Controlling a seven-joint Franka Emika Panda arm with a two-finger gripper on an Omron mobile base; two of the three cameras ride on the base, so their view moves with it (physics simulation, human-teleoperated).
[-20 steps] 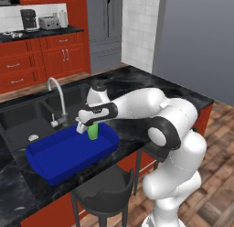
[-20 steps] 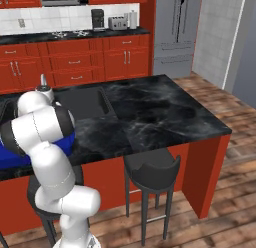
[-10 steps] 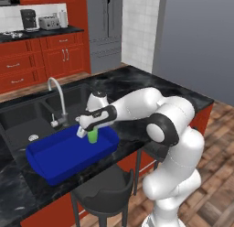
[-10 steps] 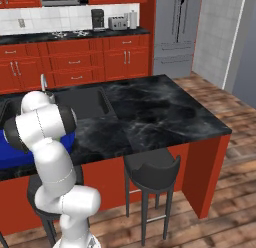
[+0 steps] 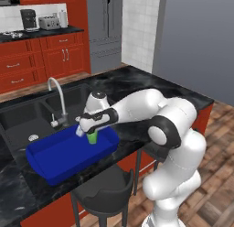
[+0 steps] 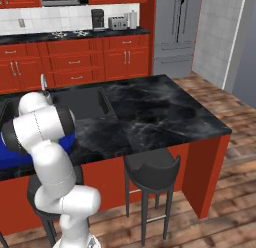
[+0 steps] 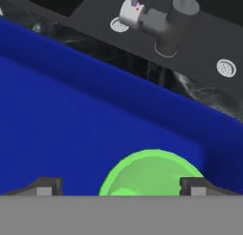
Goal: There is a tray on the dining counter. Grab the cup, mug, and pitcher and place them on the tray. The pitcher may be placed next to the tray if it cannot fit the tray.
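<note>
Cup (image 7: 151, 175), green, upright inside tray (image 7: 71, 130), directly beneath gripper (image 7: 120, 187); jaws spread wide to either side of its rim, seemingly clear of it. Risk: a tilted or sideways retreat could clip the rim and tip it.

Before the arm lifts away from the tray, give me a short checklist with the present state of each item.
1. Cup inside the tray, near its right end: ok.
2. Cup upright, open mouth towards the hand camera: ok.
3. Pincer open, fingertips standing apart on either side of the cup: ok.
4. Fingertips fully clear of the cup's wall: cannot tell.
5. Tray resting on the dining counter beside the faucet: ok.
6. Mug and pitcher on the tray: not ok.
</note>
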